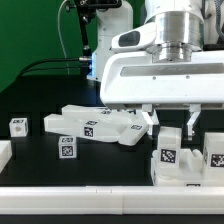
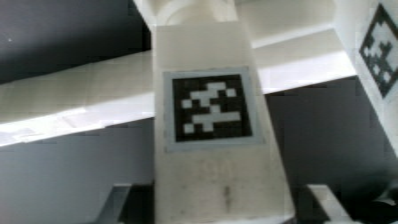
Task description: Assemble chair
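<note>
The two light grey fingers (image 1: 190,120) are closed on a tall white plastic block with a black-and-white square tag (image 2: 210,112), one finger on each side of it. The wrist view shows each finger's dark pad against the block's flank, so the block is gripped. I judge the step in hand to be turning this chair part into the white piece under it. The next move calls for opening the fingers to let go of the block, then gripping it afresh. Just beside the fingers a second white tagged block (image 1: 214,150) stands on the same white piece, close enough to be knocked. Farther off lie the flat white plastic slabs with tags (image 1: 95,126), then a small white tagged piece (image 1: 66,149), and farthest a small white tagged cube (image 1: 18,125).
</note>
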`<state>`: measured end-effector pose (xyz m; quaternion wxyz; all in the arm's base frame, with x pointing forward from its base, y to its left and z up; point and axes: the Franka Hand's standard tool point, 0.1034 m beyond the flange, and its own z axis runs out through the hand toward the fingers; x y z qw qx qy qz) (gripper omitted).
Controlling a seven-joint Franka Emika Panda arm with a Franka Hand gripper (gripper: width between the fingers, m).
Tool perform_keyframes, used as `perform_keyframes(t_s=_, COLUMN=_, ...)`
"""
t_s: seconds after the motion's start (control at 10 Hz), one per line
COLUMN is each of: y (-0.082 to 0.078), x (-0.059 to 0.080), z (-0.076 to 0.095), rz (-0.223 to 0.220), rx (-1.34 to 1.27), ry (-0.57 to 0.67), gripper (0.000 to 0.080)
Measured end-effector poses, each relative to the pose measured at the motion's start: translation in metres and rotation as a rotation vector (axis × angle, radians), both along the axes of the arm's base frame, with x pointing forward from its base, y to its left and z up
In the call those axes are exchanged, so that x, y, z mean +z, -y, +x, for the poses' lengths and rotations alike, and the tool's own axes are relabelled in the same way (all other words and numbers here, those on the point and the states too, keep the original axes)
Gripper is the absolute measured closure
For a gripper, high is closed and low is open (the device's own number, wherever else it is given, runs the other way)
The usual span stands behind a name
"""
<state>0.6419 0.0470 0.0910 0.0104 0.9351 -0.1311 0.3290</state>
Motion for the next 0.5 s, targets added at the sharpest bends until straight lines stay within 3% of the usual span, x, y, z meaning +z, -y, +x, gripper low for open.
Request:
perform_keyframes(t_s=0.2, y=0.0010, x=0.0007, z=0.0007, rz=0.013, rx=0.002, ry=-0.036, gripper=0.0509)
perform_keyframes(t_s=0.3, y=0.0078, x=0.0082, z=0.0037, rz=0.020, rx=-0.006, ry=-0.036, gripper=0.0306)
perform_keyframes(t_s=0.4, y=0.0098, x=0.0086, z=0.0038, rz=0.041, rx=-0.012, ry=-0.075, gripper=0.0306)
perform_keyframes(t_s=0.5, y=0.0077, x=0.0045, z=0.0026, rz=0.084, rx=-0.012, ry=-0.177, gripper=0.0184)
